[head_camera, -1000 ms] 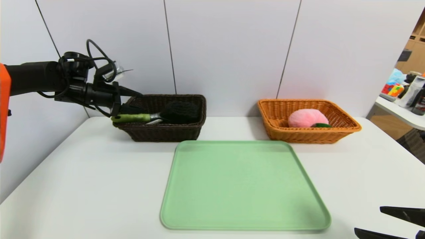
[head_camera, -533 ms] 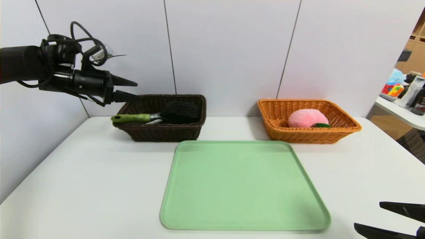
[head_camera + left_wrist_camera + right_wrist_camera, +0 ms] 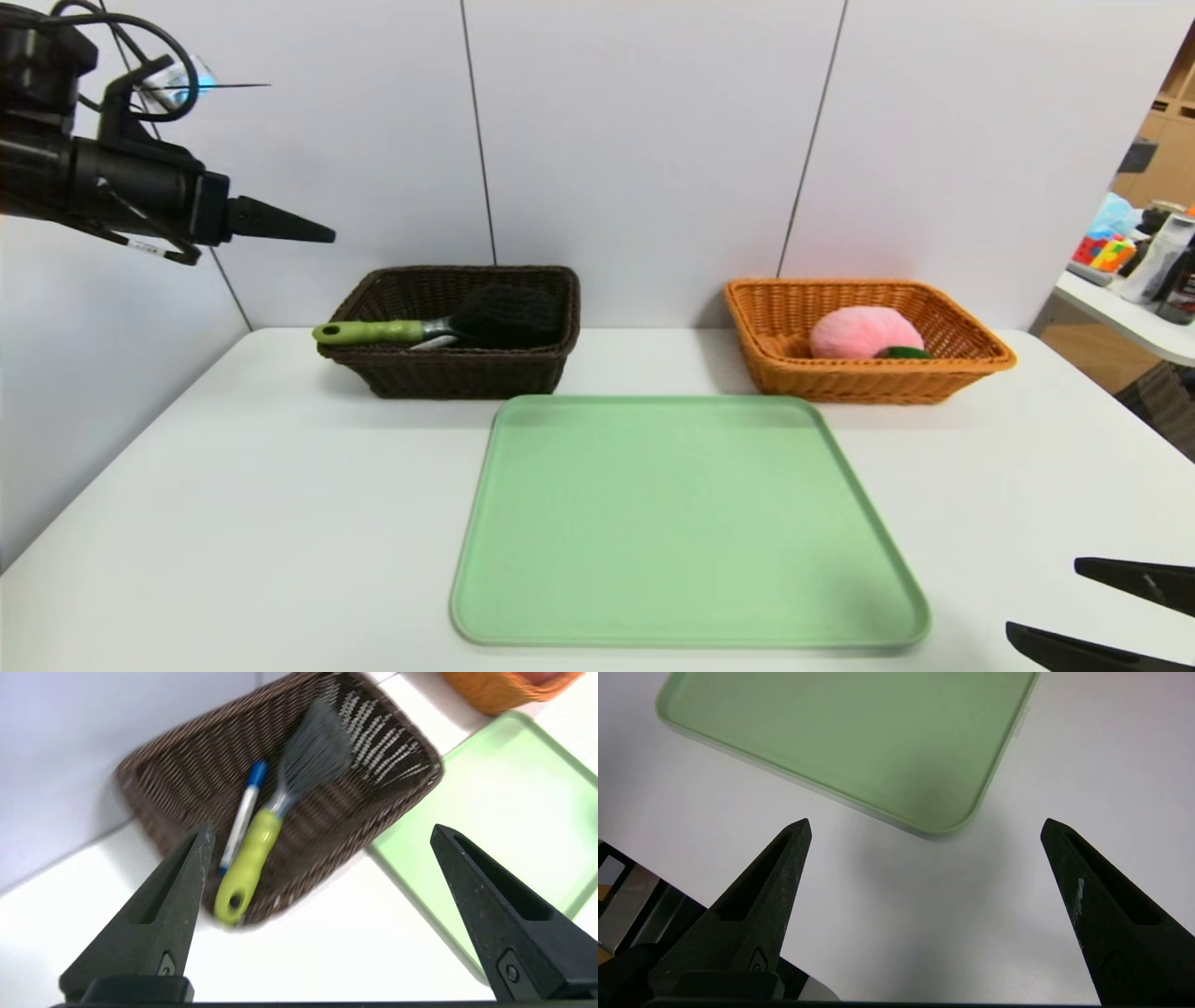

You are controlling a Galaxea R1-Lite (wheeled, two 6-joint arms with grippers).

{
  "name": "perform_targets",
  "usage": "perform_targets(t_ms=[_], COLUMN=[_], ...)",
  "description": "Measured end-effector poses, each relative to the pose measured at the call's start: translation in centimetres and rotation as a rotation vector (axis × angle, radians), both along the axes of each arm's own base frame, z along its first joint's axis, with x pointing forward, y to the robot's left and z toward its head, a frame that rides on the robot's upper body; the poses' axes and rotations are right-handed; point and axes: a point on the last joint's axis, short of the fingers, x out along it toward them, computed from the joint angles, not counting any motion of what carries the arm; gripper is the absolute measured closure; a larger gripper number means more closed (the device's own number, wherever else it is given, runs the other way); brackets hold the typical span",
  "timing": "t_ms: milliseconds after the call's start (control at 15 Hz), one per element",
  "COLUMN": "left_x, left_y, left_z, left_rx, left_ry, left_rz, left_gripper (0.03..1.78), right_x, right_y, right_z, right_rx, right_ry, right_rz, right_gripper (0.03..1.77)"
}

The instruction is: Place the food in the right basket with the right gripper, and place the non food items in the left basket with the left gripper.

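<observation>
**Baskets filled, both claws empty**

Sorting looks finished on the white table point(image 3: 233, 485). At centre-left of the head view sits the dark brown left basket point(image 3: 455, 371), against the grey wall panels point(image 3: 644, 140). Inside it lies the hand brush point(image 3: 439, 328), its green handle poking over the basket's left rim and its dark bristles toward the right. The left wrist view shows the white marker pen point(image 3: 243, 812) with its blue cap lying in the same basket, just beside the brush handle and roughly parallel to it.

At centre-right of the head view stands the orange-tan right basket point(image 3: 868, 373), holding the pink plush peach point(image 3: 864, 333), its green leaf showing at the lower right of the fruit.

In the lower middle of the frame, between and in front of the baskets, lies a pale green tray point(image 3: 686, 523) with nothing on it.

The left gripper point(image 3: 322, 833) hangs in the upper left of the head view, above and to the left of the brown basket and well clear of it, jaws spread wide and holding nothing. The right gripper point(image 3: 924, 826) sits at the lower right corner of the head view, over bare table near the tray's corner, jaws likewise wide apart and empty.
</observation>
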Motion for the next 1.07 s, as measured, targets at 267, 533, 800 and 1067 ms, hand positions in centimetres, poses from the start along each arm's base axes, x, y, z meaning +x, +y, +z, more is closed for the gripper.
perform_targets(t_ms=[267,533,800,1067], left_x=[-4.6,-9.3,-12.9,-15.7], left_y=[1.8,3.1,3.0,2.0], left_z=[1.8,1.2,0.6,-0.1], left_rx=[0.072,0.123,0.098,0.000], left_ry=[0.016,0.082,0.166,0.203], left_rz=[0.199,0.404,0.653,0.750], left_gripper=[0.15,0.14,0.12,0.12], right_x=[-0.7,-2.2,-3.6,-4.6], right_y=[-0.2,-0.7,-1.3,-1.9], right_z=[0.8,1.7,2.5,2.7], right_rx=[0.023,0.034,0.012,-0.024], right_ry=[-0.090,-0.176,-0.275,-0.340], right_rz=[-0.001,-0.021,-0.119,-0.247], right_gripper=[0.10,0.10,0.10,0.10])
